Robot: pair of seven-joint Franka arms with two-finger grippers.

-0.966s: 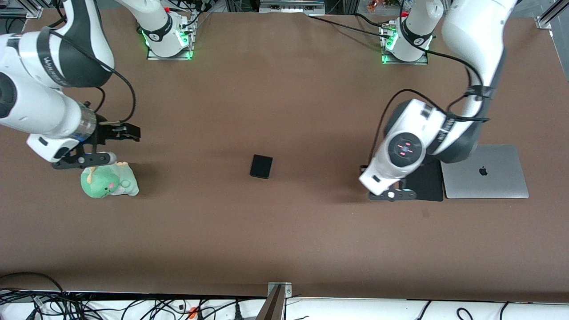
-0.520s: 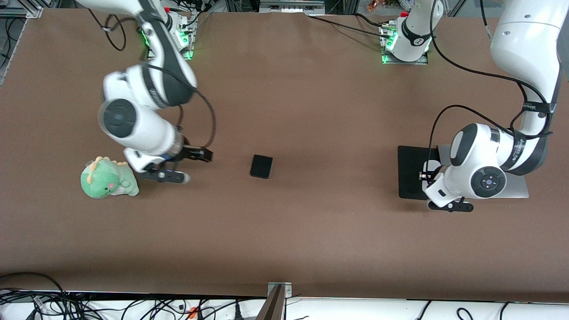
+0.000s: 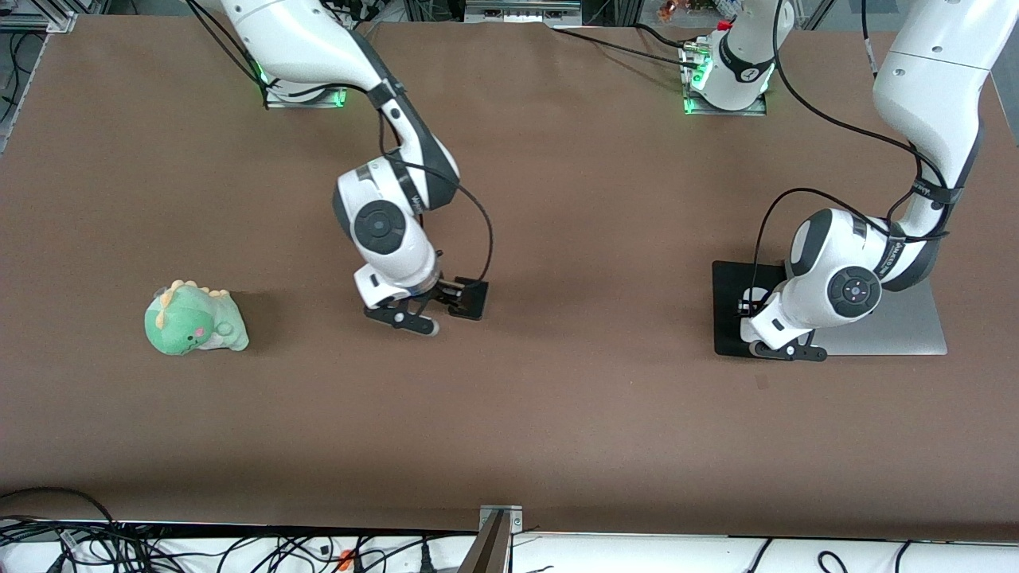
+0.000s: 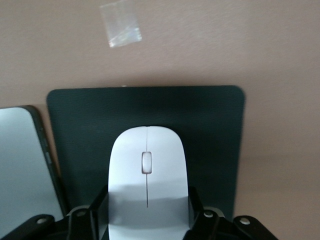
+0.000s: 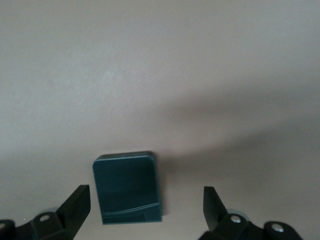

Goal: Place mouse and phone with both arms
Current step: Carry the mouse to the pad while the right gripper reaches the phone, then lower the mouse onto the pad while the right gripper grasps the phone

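Observation:
The white mouse sits between the fingers of my left gripper, which is shut on its sides over the black mouse pad. In the front view the left gripper is over the pad at the left arm's end of the table. The black phone lies flat in the middle of the table. My right gripper is low over it and open. In the right wrist view the phone lies between the spread fingers of the right gripper, nearer one of them.
A silver laptop lies closed beside the mouse pad, and also shows in the left wrist view. A green plush dinosaur sits toward the right arm's end of the table. A scrap of clear tape lies on the table near the pad.
The right arm has swung from above the plush dinosaur across to the phone. The left gripper moved from the pad's edge toward the laptop, then back a little over the pad.

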